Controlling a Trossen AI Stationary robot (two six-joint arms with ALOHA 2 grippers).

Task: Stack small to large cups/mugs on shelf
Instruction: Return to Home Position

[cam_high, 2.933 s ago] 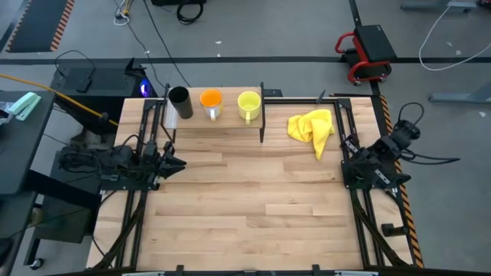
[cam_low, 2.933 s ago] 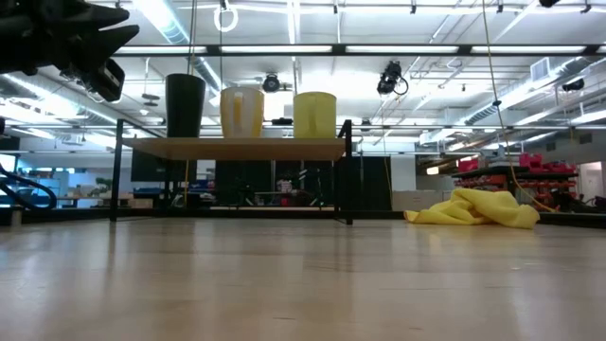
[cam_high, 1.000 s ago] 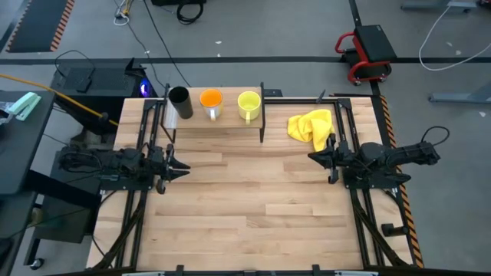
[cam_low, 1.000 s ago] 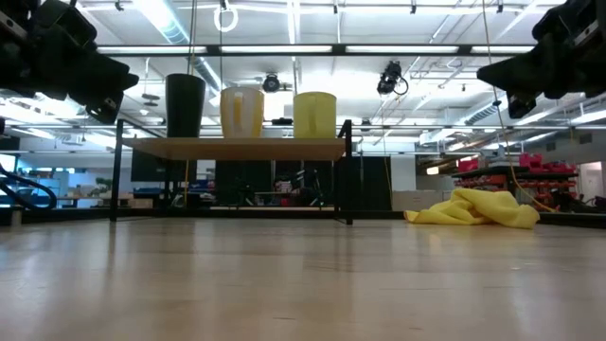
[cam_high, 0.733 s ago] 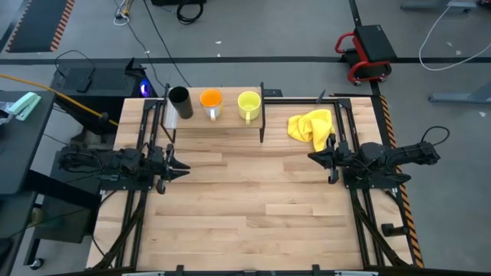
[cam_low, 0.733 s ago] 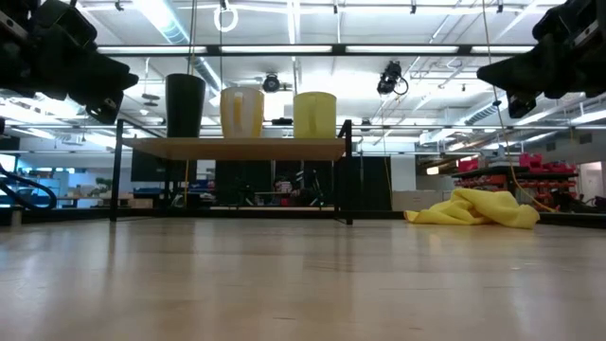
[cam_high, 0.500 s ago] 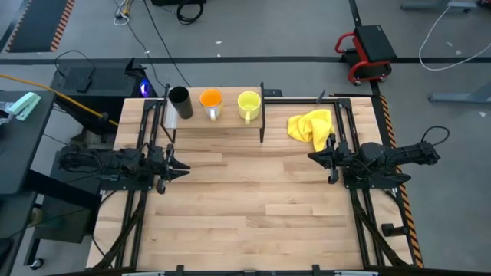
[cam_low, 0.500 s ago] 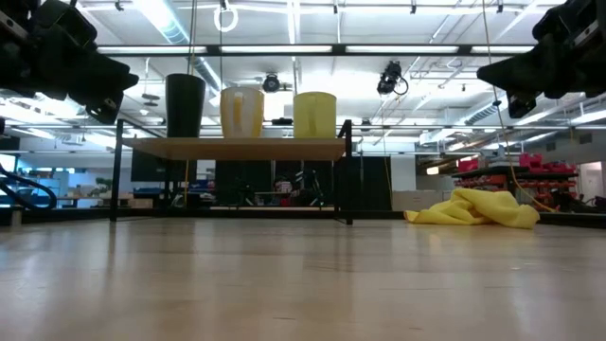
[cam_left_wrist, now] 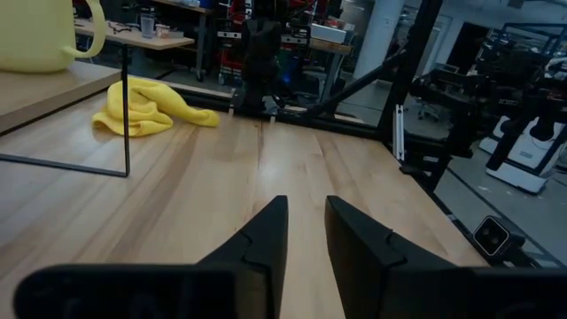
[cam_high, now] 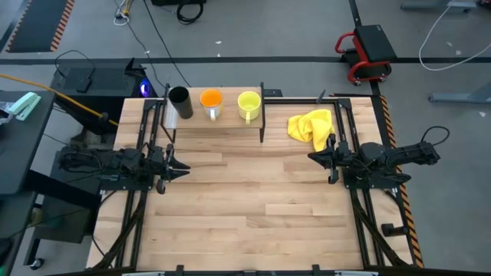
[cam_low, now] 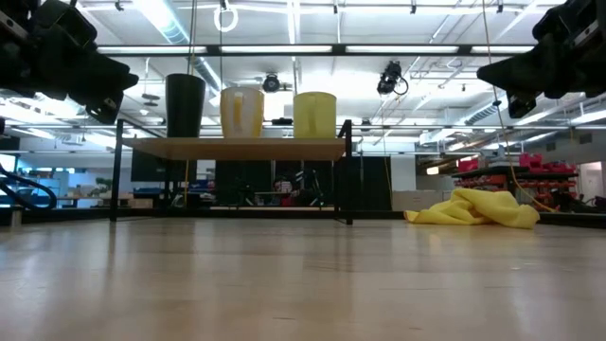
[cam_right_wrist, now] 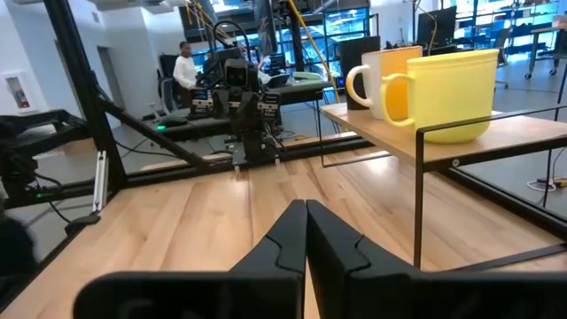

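Yellow mug (cam_high: 248, 101), orange mug (cam_high: 211, 99) and black cup (cam_high: 179, 97) sit on the shelf (cam_high: 230, 123), well apart from the left gripper (cam_high: 182, 164), seemingly slightly parted, and the closed right gripper (cam_high: 311, 157).

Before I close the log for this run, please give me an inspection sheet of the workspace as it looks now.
Surface: light-wood table, no spill or damage seen.
Job's things: black cup, orange mug and yellow mug stand upright in a row on the shelf.
Clutter: yellow cloth, crumpled on the table beside the shelf.
Grippers: left gripper open, right gripper shut; both empty, raised at the table's sides.
Cables: black cables on the floor beyond the table.
Surroundings: red cart on the floor; a person far off.
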